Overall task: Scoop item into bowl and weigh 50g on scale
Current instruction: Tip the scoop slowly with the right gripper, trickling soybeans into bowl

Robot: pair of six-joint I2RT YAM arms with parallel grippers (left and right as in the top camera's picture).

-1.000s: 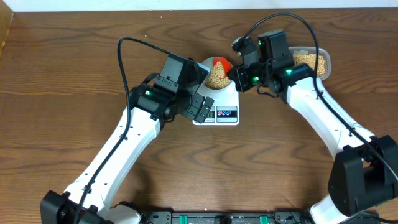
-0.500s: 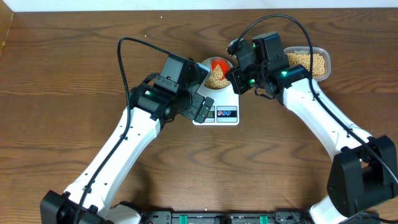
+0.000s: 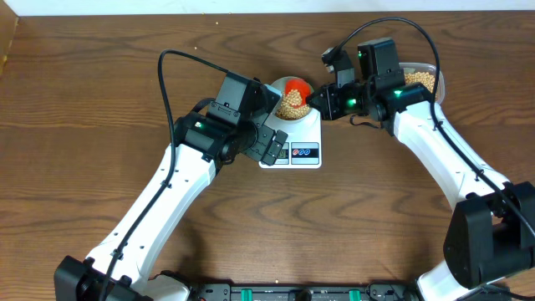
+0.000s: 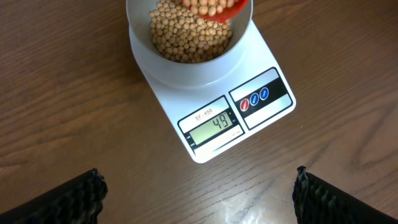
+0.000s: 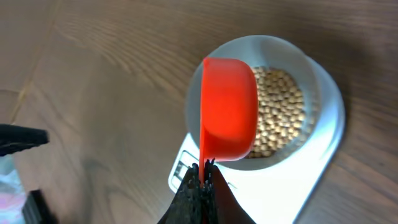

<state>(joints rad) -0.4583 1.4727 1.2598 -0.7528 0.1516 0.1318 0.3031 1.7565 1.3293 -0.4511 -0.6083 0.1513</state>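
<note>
Beans (image 4: pixel 189 37): loose, light, hard, likely to roll, heaped in bowl (image 4: pixel 186 73) on scale (image 4: pixel 186 102) just ahead of right jaws, clamped shut on red scoop (image 5: pixel 229 106) handle, the sensible hold; left jaws gaping, empty

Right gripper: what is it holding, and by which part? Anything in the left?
The right gripper is shut on the red scoop at its handle end, cup over the bowl. The left gripper is open, holding nothing.

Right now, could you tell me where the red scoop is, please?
Top centre of the overhead view: the scoop is over the far side of the bowl on the scale, its handle held by the right gripper.
</note>
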